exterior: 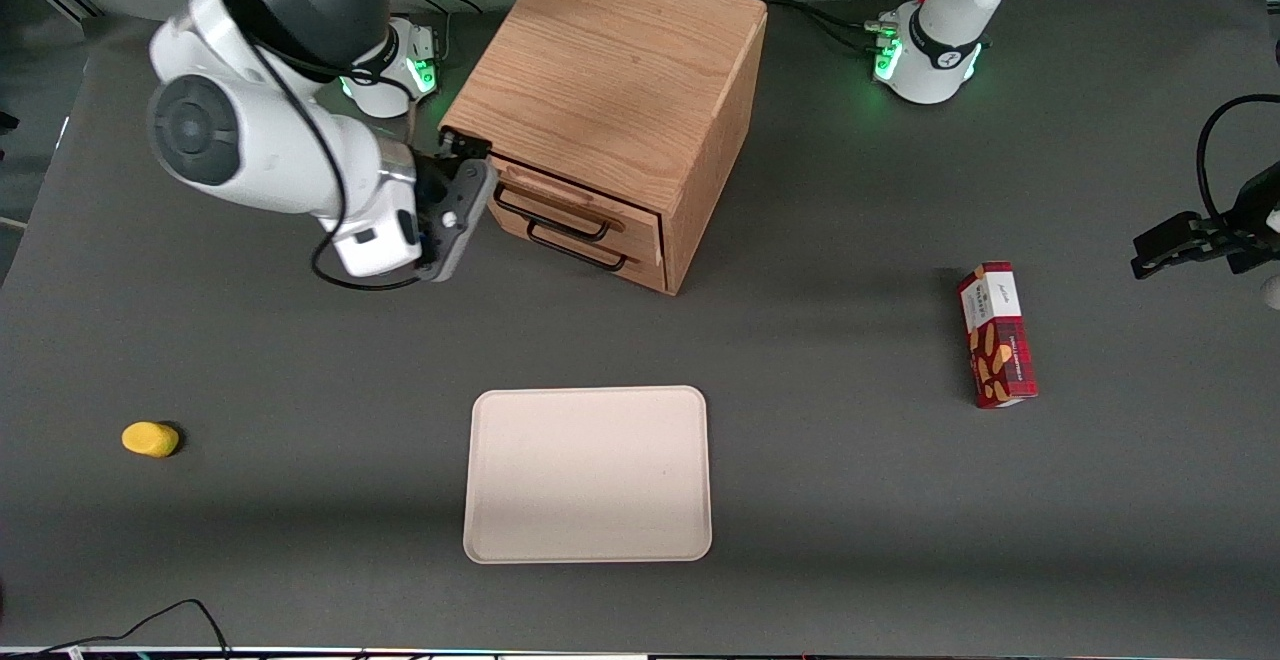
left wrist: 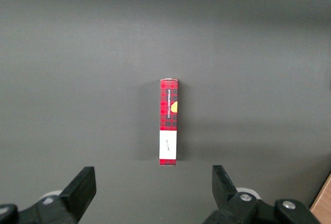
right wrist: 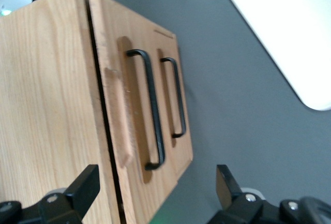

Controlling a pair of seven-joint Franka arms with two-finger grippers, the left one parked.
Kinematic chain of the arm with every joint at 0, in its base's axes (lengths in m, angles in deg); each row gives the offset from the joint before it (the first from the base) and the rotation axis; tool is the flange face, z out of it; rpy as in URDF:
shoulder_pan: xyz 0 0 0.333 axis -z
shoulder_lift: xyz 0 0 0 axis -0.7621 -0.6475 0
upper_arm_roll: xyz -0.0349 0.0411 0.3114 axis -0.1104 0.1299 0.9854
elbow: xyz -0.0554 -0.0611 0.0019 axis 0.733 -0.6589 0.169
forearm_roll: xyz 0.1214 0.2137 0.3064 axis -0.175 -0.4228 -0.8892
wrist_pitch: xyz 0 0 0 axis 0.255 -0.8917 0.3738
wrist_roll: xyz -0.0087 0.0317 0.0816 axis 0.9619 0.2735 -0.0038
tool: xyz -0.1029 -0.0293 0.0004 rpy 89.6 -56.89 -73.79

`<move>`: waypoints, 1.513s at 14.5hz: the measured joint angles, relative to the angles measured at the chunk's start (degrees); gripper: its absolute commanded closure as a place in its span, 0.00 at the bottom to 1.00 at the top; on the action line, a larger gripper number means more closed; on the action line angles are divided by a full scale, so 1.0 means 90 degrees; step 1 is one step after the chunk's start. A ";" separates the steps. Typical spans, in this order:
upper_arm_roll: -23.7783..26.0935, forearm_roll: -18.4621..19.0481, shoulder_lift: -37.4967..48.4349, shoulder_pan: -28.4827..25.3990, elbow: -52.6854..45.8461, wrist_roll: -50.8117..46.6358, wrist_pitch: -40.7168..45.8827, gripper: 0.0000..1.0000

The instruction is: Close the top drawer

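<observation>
Looking from the front, you see the hand (exterior: 462,202) beside the oak cabinet's (exterior: 610,80) light wood top drawer (exterior: 580,202), which sits almost flush; press squarely on its flat panel, clear of the thin black wire handle (exterior: 552,218). In the right wrist view, the hand (right wrist: 155,190) is spread wide and holds nothing, fingers (right wrist: 85,185) well above the top drawer (right wrist: 116,110), a wide gap remaining.

Lighting: even, overhead, moderately bright. Soft shadows fell on the dark grey table (exterior: 850,500) beside the oak wooden cabinet (exterior: 610,90) and the red plaid carton (exterior: 997,335). The pale cream rectangular tray (right wrist: 289,32) was overexposed to near white in the right wrist view. The black two-finger pincer (right wrist: 155,188) was slightly soft-focused there.
</observation>
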 measured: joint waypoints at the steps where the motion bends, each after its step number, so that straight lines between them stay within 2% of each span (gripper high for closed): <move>1: -0.0157 0.0000 0.0077 0.0007 -0.0042 -0.0089 0.0034 0.00; 4: -0.0475 0.0001 0.0395 0.0103 -0.0072 -0.0616 0.0064 0.00; 7: -0.0563 0.0074 0.0588 0.0602 -0.0063 -0.0837 0.0114 0.00; 10: -0.1069 0.0547 0.0666 0.0887 -0.0063 -0.0838 0.0120 0.00; 12: -0.1407 0.1027 0.0736 0.0912 -0.0060 -0.0838 0.0123 0.00; 15: -0.1493 0.1795 0.0962 0.0912 -0.0056 -0.1394 0.0143 0.00; 17: -0.1497 0.1917 0.1181 0.0918 -0.0004 -0.1800 0.0219 0.00; 22: -0.1520 0.1877 0.1461 0.1192 0.0209 -0.2543 0.0067 0.00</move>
